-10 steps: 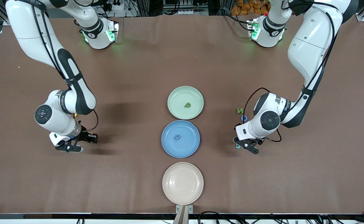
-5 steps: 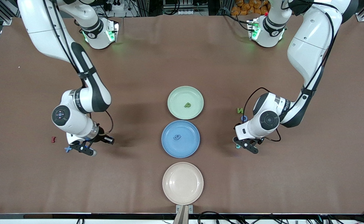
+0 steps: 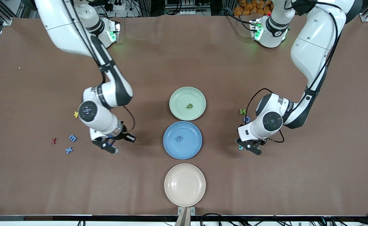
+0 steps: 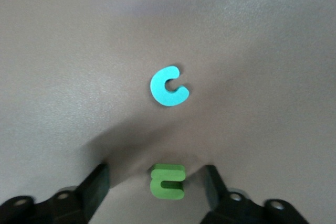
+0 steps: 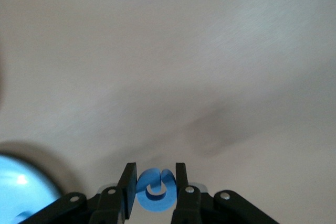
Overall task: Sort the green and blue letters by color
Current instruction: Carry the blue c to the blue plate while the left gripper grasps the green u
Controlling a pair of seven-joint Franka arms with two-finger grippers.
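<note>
Blue, chunky and flat, a small letter (image 5: 154,189) is sitting pinched between the fingers of the right hand (image 3: 108,147), which is hanging over bare table toward the right arm's end, beside the blue plate (image 3: 196,147). It is looking light and stiff, probably foam-like, so a gentle squeeze across its flat sides should be enough — too hard a pinch could make it pop out.

At the left arm's end, the left hand (image 4: 156,187) is hovering low with its fingers spread on either side of a green letter (image 4: 168,181) lying flat on the table; whether they are touching it yet I cannot tell. A lighter, turquoise C-shaped piece (image 4: 168,86) is lying near it, apart from it. A green N (image 3: 242,111) and another blue piece (image 3: 247,119) are resting just beside the left arm's wrist, farther from the front camera.

Down the middle of the table three plates are lining up: a green plate (image 3: 177,94) already holding a green letter (image 3: 189,106), the blue plate holding a blue piece (image 3: 179,138), and a bare cream plate (image 3: 171,194) close to the table's front edge.

Toward the right arm's edge more pieces are waiting — a blue E-like letter (image 3: 72,138), a blue X (image 3: 68,150), a dark red piece (image 3: 54,141) and a yellow piece (image 3: 75,114) partly hidden by the right arm. Nothing seems to be standing between the right hand and the blue plate.
</note>
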